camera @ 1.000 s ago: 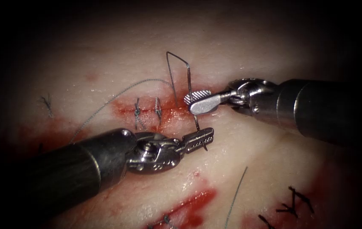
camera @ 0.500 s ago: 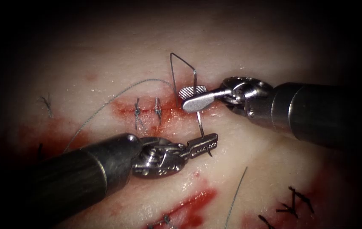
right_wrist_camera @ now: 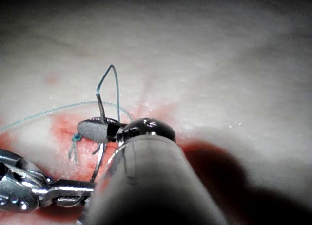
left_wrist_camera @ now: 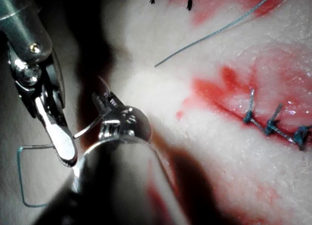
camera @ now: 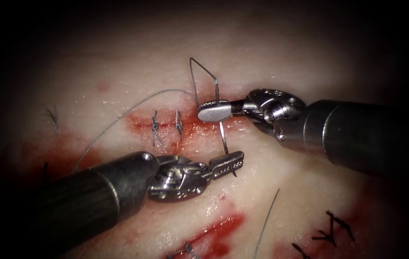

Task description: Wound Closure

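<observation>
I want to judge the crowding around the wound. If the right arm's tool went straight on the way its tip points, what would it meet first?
Probably the thread loop just past the right tool tip, then the two stitches on the cut. Depth is unclear, so it might pass above them. The needle sits at its jaws; the left tool holds the needle's other end.

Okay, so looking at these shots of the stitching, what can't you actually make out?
- Needle, endoscope view: the right tool lies across it, hiding whether those jaws clamp it.
- Needle's blunt end, where the thread joins: also hidden behind the right tool.
- Left tool is shut on the needle near its tip; in the left wrist view its own shaft covers part of the jaws.
- Whether the needle enters the tissue: not clear.
</observation>
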`<action>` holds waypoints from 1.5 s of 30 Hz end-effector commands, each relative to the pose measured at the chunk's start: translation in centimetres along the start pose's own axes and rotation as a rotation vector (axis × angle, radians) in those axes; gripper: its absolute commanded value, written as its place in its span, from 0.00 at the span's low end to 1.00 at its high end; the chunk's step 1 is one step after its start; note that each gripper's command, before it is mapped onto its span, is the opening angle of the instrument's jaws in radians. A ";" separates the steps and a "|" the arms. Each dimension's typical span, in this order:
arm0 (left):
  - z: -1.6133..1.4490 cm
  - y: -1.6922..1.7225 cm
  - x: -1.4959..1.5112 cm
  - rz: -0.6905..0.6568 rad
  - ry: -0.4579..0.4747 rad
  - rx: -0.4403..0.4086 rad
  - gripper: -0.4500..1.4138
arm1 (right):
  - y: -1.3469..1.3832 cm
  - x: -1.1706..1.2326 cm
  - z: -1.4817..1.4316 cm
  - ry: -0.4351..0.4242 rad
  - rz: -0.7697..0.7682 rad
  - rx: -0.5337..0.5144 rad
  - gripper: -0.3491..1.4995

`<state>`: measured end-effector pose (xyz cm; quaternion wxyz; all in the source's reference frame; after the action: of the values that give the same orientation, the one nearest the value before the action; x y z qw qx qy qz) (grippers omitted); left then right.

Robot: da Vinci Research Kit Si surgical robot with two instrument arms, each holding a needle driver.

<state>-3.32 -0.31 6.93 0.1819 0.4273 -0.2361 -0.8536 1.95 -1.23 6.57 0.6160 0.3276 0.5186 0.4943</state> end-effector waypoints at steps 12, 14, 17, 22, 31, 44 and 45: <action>-0.08 -0.07 -0.17 -0.375 0.015 -0.049 0.84 | 0.22 0.20 -0.15 0.132 -0.158 0.080 0.00; -0.12 -0.09 -0.28 -0.517 0.017 -0.056 0.40 | 0.24 0.21 -0.14 0.146 -0.205 0.102 0.00; -0.11 -0.10 -0.50 -0.625 0.001 -0.066 0.22 | 0.24 0.21 -0.12 0.167 -0.259 0.128 0.00; -0.05 0.02 -0.80 -0.669 -0.044 -0.147 0.00 | 0.23 0.21 -0.10 0.178 -0.305 0.130 0.00; 0.22 0.38 -1.06 -0.701 -0.215 -0.355 0.00 | 0.20 0.20 -0.04 0.193 -0.365 0.139 0.00; 0.48 0.29 -1.28 -0.680 -0.488 -0.379 0.00 | 0.14 0.16 0.01 0.196 -0.413 0.143 0.00; 0.48 0.29 -1.28 -0.680 -0.488 -0.379 0.00 | 0.14 0.16 0.01 0.196 -0.413 0.143 0.00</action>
<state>-2.89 0.17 8.14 -0.0956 0.2193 0.0422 -0.9700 1.84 -1.08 6.61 0.6268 0.2081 0.6643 0.3501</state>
